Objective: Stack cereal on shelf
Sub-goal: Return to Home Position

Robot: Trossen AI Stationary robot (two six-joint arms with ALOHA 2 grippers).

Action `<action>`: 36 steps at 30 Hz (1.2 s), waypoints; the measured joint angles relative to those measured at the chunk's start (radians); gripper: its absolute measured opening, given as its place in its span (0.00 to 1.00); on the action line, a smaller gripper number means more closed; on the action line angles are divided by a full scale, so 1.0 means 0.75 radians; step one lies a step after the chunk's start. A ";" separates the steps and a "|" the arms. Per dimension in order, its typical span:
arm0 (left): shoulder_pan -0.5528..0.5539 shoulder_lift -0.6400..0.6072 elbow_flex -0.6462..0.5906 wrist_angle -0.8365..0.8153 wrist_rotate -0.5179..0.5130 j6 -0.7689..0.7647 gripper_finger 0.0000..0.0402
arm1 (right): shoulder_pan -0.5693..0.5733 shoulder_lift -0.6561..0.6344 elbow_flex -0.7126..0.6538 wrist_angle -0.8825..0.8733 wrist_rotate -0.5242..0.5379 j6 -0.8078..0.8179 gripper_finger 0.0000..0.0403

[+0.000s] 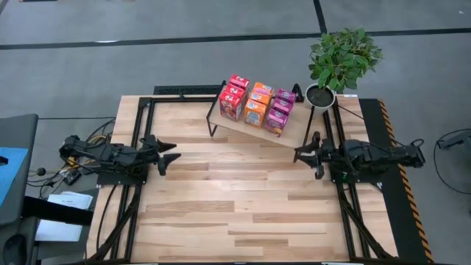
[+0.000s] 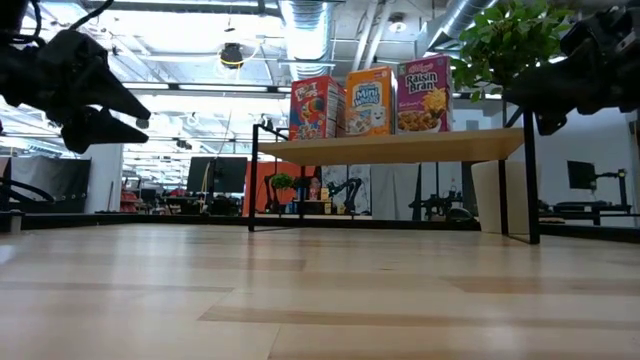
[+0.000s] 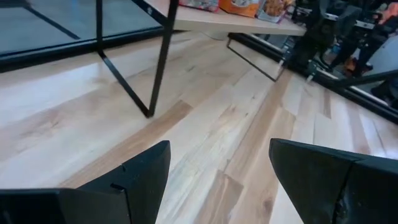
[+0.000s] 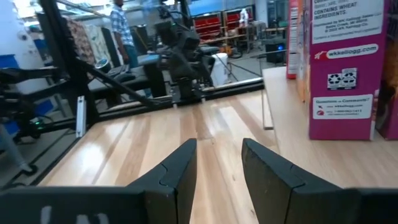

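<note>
High view: cereal (image 1: 256,103) in red, orange and purple rows on shelf (image 1: 293,135), far centre of counter (image 1: 235,213); left tool (image 1: 171,153) released, at left edge, well apart from shelf; right tool (image 1: 300,156) released, near shelf's right end. Low view: cereal upright, side by side. Left wrist view: shelf leg (image 3: 158,62) ahead, well clear. Right wrist view: purple box (image 4: 345,68) close alongside; likely hazard, a sideways swing on withdrawal, clipping it and skewing the row.

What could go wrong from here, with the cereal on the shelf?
The right gripper, open, sits close to the shelf and the potted plant; a wide swing might clip either. The purple boxes stand nearest it, so a knock could tip them. The left gripper waits far off.
</note>
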 joint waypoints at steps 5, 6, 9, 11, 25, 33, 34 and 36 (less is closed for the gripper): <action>0.000 0.001 0.018 0.006 0.092 0.022 0.66 | -0.033 0.004 0.000 -0.002 0.001 0.000 0.38; 0.000 0.001 0.043 -0.008 0.168 0.044 0.66 | -0.033 0.004 0.000 -0.002 0.002 0.000 0.38; -0.001 -0.001 0.095 -0.066 0.310 0.086 0.66 | -0.032 0.004 0.000 -0.003 0.002 0.000 0.37; -0.001 0.000 0.096 -0.104 0.352 0.111 0.66 | -0.032 0.004 0.000 -0.002 0.003 -0.001 0.36; -0.001 0.008 -0.124 0.442 0.959 0.488 0.66 | -0.032 0.005 -0.001 0.003 0.004 -0.001 0.35; -0.001 0.024 -0.125 0.445 0.950 0.292 0.66 | -0.032 0.005 -0.002 0.014 0.003 -0.001 0.37; -0.001 0.025 -0.125 0.444 0.942 0.252 0.66 | -0.032 0.005 -0.002 0.014 0.003 -0.001 0.37; -0.001 0.023 -0.125 0.443 0.930 0.201 0.66 | -0.032 0.005 -0.002 0.015 0.003 0.000 0.37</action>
